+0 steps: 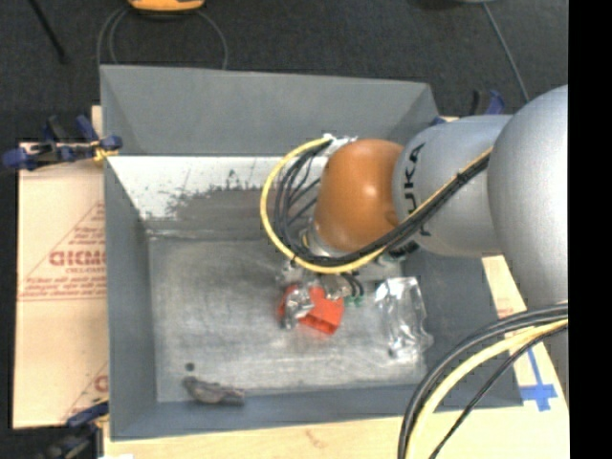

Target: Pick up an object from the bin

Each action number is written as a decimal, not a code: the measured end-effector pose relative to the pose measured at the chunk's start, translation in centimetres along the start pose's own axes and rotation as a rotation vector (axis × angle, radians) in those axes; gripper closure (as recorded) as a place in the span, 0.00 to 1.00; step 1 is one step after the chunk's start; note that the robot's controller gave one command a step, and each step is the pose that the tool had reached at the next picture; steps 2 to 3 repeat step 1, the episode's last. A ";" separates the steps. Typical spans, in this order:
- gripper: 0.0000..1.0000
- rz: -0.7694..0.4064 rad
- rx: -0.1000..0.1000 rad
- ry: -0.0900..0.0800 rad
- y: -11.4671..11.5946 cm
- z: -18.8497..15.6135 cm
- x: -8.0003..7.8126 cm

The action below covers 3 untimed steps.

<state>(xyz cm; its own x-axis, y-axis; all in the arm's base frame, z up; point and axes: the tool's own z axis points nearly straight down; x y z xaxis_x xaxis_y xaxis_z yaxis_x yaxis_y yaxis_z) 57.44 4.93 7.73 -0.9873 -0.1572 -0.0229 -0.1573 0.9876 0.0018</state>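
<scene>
Orange-red block point(325, 316) sits mid-floor in the bin point(129, 285), gripper point(298, 299) down at it, grip impossible to tell; lifting looks yet to come.

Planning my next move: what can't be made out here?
Camera view:
End effector: mostly hidden under the arm's orange cover.
Central red-orange object: partly covered by the end effector; kind unclear.
Green bit beside it: too small, half under the arm.
Dark object, lower left: too small to identify.
</scene>
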 end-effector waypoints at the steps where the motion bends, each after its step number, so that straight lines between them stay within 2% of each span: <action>1: 1.00 -0.206 0.003 0.011 -1.7 -18.0 1.7; 3: 1.00 -0.206 0.003 0.011 -1.7 -18.0 1.7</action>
